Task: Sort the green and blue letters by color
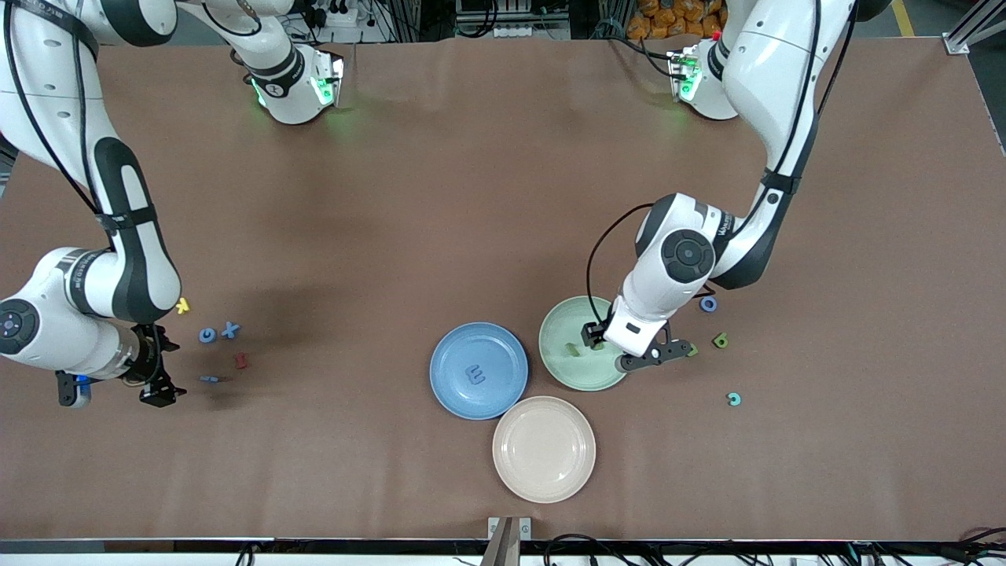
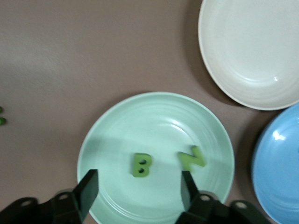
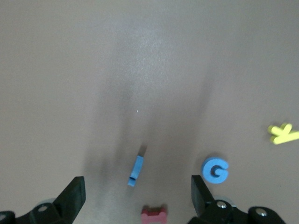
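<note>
My left gripper [image 1: 600, 343] hangs open and empty over the pale green plate [image 1: 567, 369]. In the left wrist view, an olive green B [image 2: 141, 165] and N [image 2: 192, 157] lie in that plate [image 2: 154, 112], between my open fingers [image 2: 88, 187]. A blue E [image 1: 475, 376] lies in the blue plate [image 1: 460, 350]. My right gripper [image 1: 167, 368] is open and empty low over the table at the right arm's end. Just ahead of it a blue letter [image 3: 136, 170] stands on edge. A blue G [image 3: 215, 170] and a blue X [image 1: 229, 329] lie beside it.
A red letter [image 3: 154, 215] and a yellow letter [image 3: 283, 134] lie among the blue ones. An empty beige plate [image 1: 544, 472] sits nearest the front camera. Near the left arm lie a blue ring letter [image 1: 708, 303], two green letters [image 1: 720, 340] and a teal letter [image 1: 733, 399].
</note>
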